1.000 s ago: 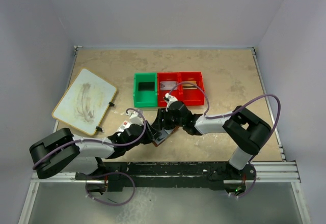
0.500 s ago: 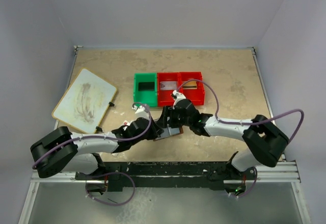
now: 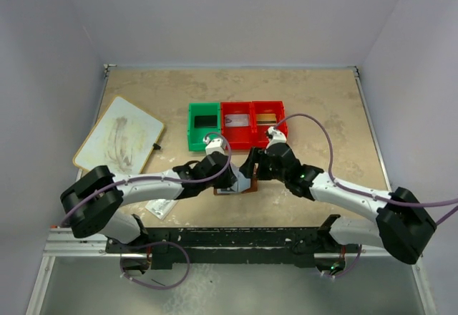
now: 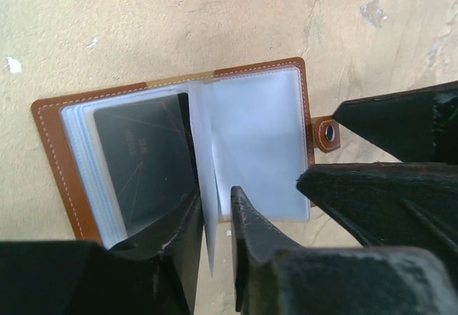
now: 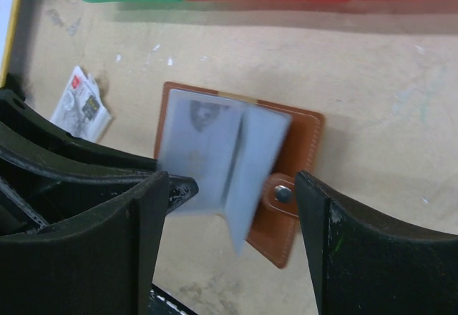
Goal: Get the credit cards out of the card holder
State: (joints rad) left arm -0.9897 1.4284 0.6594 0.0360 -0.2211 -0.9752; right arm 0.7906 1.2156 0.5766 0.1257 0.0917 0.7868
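Since a second ago both arms have moved farther right, the left tool away from its base and the right tool back toward its own. The small brown leather card holder (image 3: pixel 243 185) with white stitching has shifted right with them, and a crumpled printed paper packet (image 3: pixel 161 207) now lies uncovered beside the left arm. The card holder lies open on the beige stone-patterned counter (image 3: pixel 322 107), near its middle, just in front of a row made up of a green plastic bin (image 3: pixel 204 143) and two red plastic bins (image 3: pixel 237 106). In the left wrist view the left tool (image 4: pixel 214 197) is closed on a clear pocket leaf (image 4: pixel 207 165) that stands up from the spine of the card holder (image 4: pixel 54 157). The pinch appears firm, though the fingertips hide the contact itself. A dark card (image 4: pixel 143 161) sits in the pocket left of that leaf; the pocket on the other side shows only pale clear plastic. The right tool (image 5: pixel 232 182) is spread wide, and the studded strap tab (image 4: pixel 328 134) lies between its fingers (image 4: pixel 390 118). In the right wrist view the leaves are blurred. A white board with a wooden frame (image 3: pixel 120 142) rests at the far left of the counter, well apart.
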